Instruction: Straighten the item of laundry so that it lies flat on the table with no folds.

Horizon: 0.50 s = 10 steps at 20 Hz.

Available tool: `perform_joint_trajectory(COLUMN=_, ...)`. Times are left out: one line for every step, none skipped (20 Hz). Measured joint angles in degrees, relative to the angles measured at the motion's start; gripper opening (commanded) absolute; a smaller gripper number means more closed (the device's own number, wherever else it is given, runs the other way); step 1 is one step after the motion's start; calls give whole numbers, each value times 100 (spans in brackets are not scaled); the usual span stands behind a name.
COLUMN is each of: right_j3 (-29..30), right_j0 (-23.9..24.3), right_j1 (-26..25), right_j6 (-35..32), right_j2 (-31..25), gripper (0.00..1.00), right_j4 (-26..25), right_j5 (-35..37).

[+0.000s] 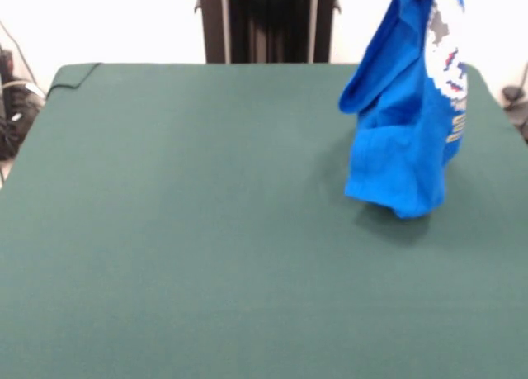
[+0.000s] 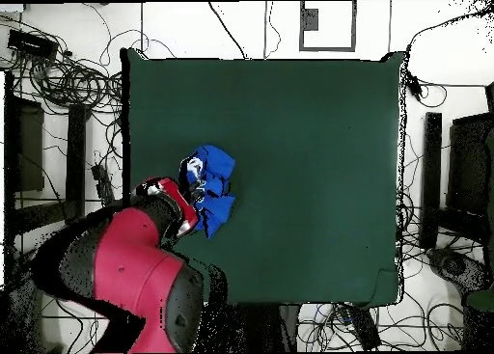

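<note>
— While the T-shirt (image 1: 408,123) hangs like this, bunched into a long column, what do you make of it?

— I have it lifted off the worktop (image 1: 206,230), over the right far part in the front view. Its top runs out of the picture, so the jaws are out of sight there. The lowest fold looks to hang just above the green cloth or barely brush it; I cannot say which.

— And from overhead?

— The arm (image 2: 145,263) reaches in from the near left corner, and the shirt (image 2: 210,191) shows as a small blue clump just beyond its end. The wrist covers the jaws, so I cannot tell whether they pinch the cloth or how widely they stand. Since the shirt hangs, I judge that something up there holds it.

— How would you lay it out well?

— I would lower until the bottom hem rests on the worktop, then draw the held end slowly sideways toward the open middle, so the cloth unrolls behind it instead of dropping in a heap. There is plenty of bare green on that side. The white print (image 1: 445,53) faces right, so I would watch which face lands upward.

— Risks?

— A sleeve folding under, or releasing too high.
</note>
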<state>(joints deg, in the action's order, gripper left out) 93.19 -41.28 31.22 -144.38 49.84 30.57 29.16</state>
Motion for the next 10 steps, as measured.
perform_joint_trajectory(right_j3=-17, right_j0=-21, right_j1=0, right_j6=-35, right_j2=4, gripper=0, right_j4=26, right_j5=57)
perform_joint_trajectory(right_j3=-70, right_j0=-87, right_j1=-1, right_j6=-155, right_j2=5, gripper=0, right_j4=105, right_j5=222)
perform_joint_trajectory(right_j3=-102, right_j0=-121, right_j1=-1, right_j6=-236, right_j2=5, gripper=0, right_j4=148, right_j5=306)
perform_joint_trajectory(right_j3=-120, right_j0=-139, right_j1=-1, right_j6=-294, right_j2=5, gripper=0, right_j4=175, right_j5=350)
perform_joint_trajectory(right_j3=-139, right_j0=-157, right_j1=-1, right_j6=-352, right_j2=5, gripper=0, right_j4=202, right_j5=393)
perform_joint_trajectory(right_j3=-160, right_j0=-178, right_j1=-1, right_j6=-425, right_j2=5, gripper=0, right_j4=236, right_j5=439)
perform_joint_trajectory(right_j3=-188, right_j0=-206, right_j1=-1, right_j6=-532, right_j2=5, gripper=0, right_j4=274, right_j5=482)
perform_joint_trajectory(right_j3=-203, right_j0=-224, right_j1=-1, right_j6=-608, right_j2=5, gripper=0, right_j4=297, right_j5=494)
perform_joint_trajectory(right_j3=-209, right_j0=-228, right_j1=6, right_j6=-706, right_j2=-5, gripper=0, right_j4=304, right_j5=483)
perform_joint_trajectory(right_j3=-209, right_j0=-220, right_j1=11, right_j6=-719, right_j2=-13, gripper=0, right_j4=303, right_j5=470)
